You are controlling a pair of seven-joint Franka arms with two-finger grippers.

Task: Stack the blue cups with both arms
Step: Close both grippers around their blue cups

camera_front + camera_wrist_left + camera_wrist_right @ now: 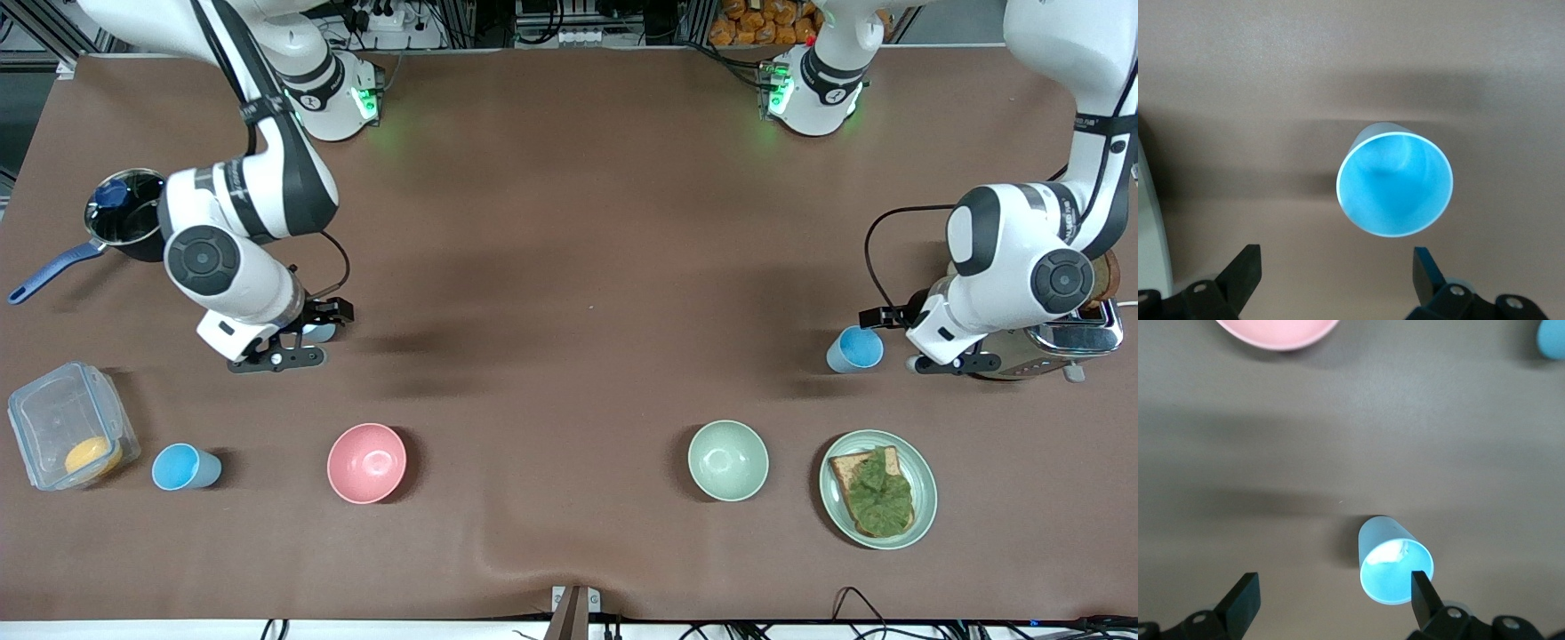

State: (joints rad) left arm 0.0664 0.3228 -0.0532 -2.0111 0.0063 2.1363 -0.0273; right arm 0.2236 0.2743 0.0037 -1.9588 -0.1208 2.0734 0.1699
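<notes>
1. Three blue cups stand upright and empty; one (pixel 855 348) beside the left gripper (pixel 925 351) and the toaster (pixel 1062 342); one (pixel 320 332) under the right gripper (pixel 298 342); one (pixel 185 468) between the clear lidded box (pixel 67 427), which holds a yellow item (pixel 92 457), and the empty pink bowl (pixel 366 462).
2. Left gripper: well above the table, jaws wide apart, gripping nothing; its cup (pixel 1395 185) lies ahead of the fingertips.
3. Right gripper: jaws wide, nothing gripped; its cup (pixel 1394 563) sits by one finger (pixel 1421 590).
4. The pale green bowl (pixel 728 460) is empty; the green plate (pixel 925 498) carries toast with greens (pixel 876 491); the saucepan (pixel 124 218) has a clear lid with a dark blue knob.
</notes>
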